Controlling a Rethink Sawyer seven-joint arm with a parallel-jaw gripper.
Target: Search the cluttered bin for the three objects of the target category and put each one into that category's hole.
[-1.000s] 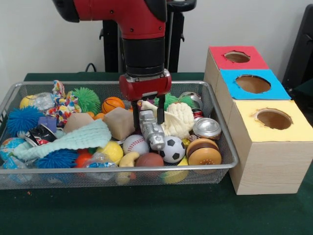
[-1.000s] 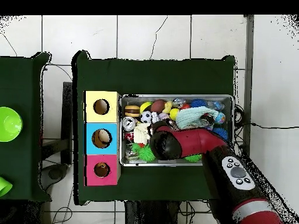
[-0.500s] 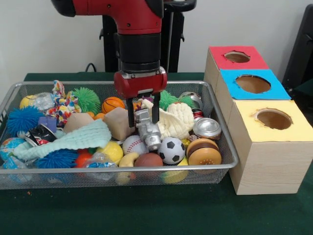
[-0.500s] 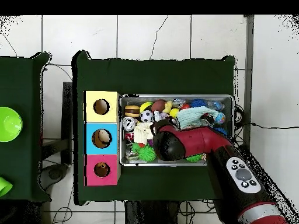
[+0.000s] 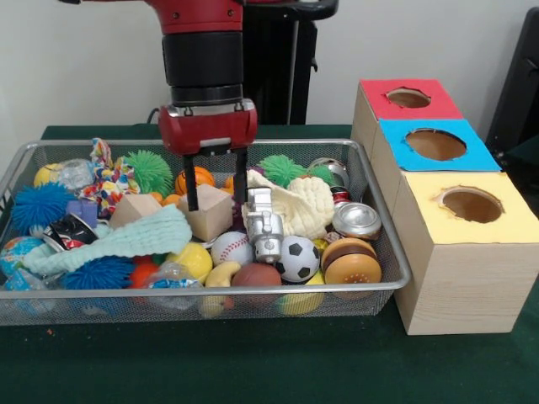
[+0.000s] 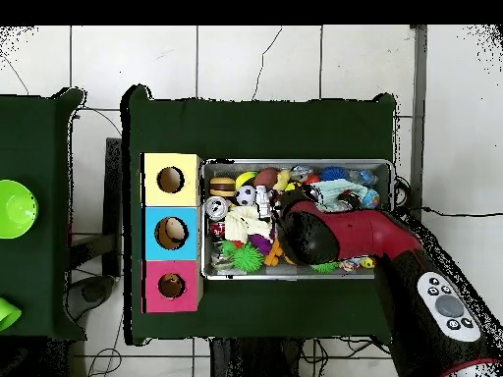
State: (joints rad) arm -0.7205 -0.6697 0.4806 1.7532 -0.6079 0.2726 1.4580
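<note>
Front view: no readable writing or brand on anything. Gripper [image 5: 216,180] open, empty, fingers straddling the tan wooden block [image 5: 209,212] in the wire bin [image 5: 387,252]. Silver robot toy [image 5: 264,225] lies just right of it, against the soccer ball [image 5: 296,257]. A second ago the gripper stood over that toy; it has since shifted toward picture left. Boxes with red [image 5: 408,98], blue [image 5: 435,144] and yellow holes [image 5: 472,204] sit beside the bin. Overhead: arm [image 6: 344,236] covers mid-bin.
</note>
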